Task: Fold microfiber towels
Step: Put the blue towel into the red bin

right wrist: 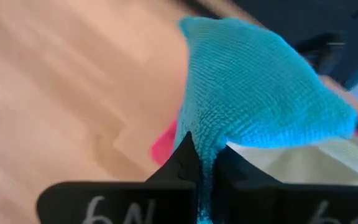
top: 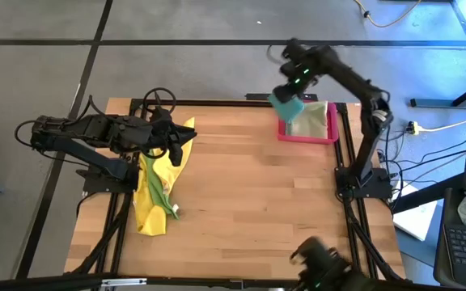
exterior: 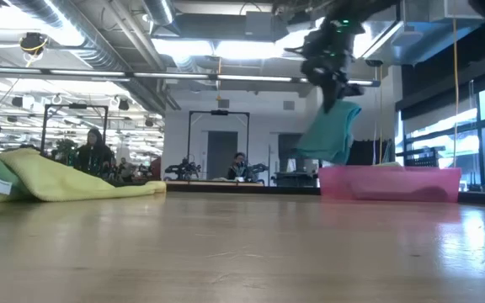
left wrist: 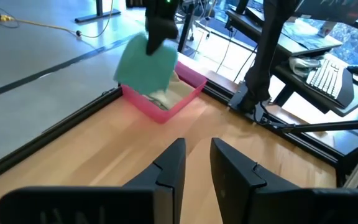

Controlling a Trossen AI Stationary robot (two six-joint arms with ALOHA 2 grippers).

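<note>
A teal towel [top: 285,103] hangs from my shut right gripper [top: 291,89] over the far left corner of the pink tray [top: 330,139] at the table's far right. A pale olive towel [top: 314,117] lies in the tray. In the low view the teal towel [exterior: 331,130] dangles above the tray's wall [exterior: 390,181]. A heap of yellow towels [top: 156,202] with a green one [top: 162,187] among them lies at the table's left. My left gripper [left wrist: 197,168] hovers over that heap, open, with nothing between its fingers. My right gripper pinches a bunched fold of the teal towel [right wrist: 205,146] between its two fingers, coming steeply from above. The towel hangs slack below the fingers, lifted clear of the table, with its lower end [exterior: 327,156] just above the tray.
Bare wood [top: 257,194] lies between the heap and the tray. A black frame rail [top: 342,162] runs along the table's edges. A dark device [top: 322,263] sits at the near edge. People show in the room far behind the table.
</note>
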